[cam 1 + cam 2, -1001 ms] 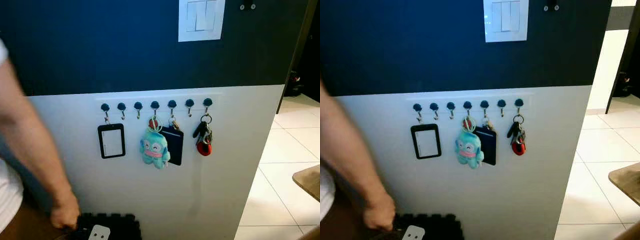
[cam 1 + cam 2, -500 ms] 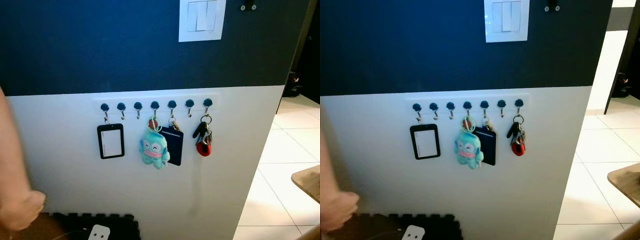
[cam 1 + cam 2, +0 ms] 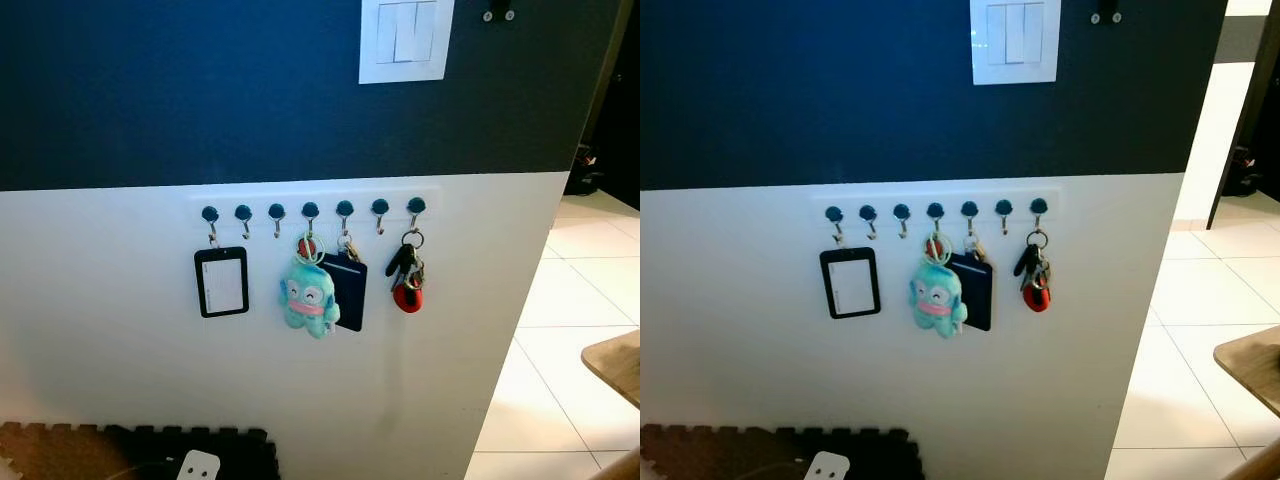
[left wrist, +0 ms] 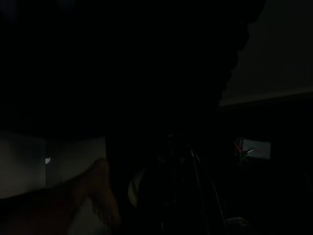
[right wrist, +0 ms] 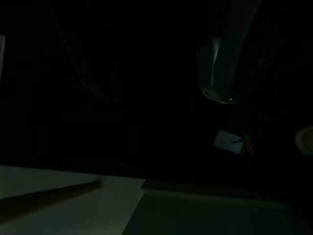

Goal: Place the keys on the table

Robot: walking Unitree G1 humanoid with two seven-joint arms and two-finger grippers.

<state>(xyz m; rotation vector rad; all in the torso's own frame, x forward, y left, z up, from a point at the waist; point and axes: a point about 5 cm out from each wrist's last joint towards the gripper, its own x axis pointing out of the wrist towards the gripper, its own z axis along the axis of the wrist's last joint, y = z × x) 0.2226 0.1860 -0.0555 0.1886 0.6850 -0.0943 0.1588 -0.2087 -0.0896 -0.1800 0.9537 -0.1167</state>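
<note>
keys (image 3: pixel 407 278) hang on a two-tone wall (image 3: pixel 120 300); table (image 3: pixel 615 362) corner over tiles; claw state unclear.

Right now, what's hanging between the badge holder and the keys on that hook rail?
In the left eye view, between the badge holder and the keys hang a teal plush charm and a dark card wallet, with three bare hooks.

Home, entry hall. You face a two-tone wall (image 3: pixel 120 330), navy over white, with a hook rail (image 3: pixel 310 210) holding keys (image 3: pixel 406 275), a badge holder (image 3: pixel 222 282) and a plush charm (image 3: pixel 309 296). Light switch (image 3: pixel 405 38) above, pale floor tiles (image 3: pixel 570 330) to your right, a wooden table corner (image 3: pixel 615 362).
</note>
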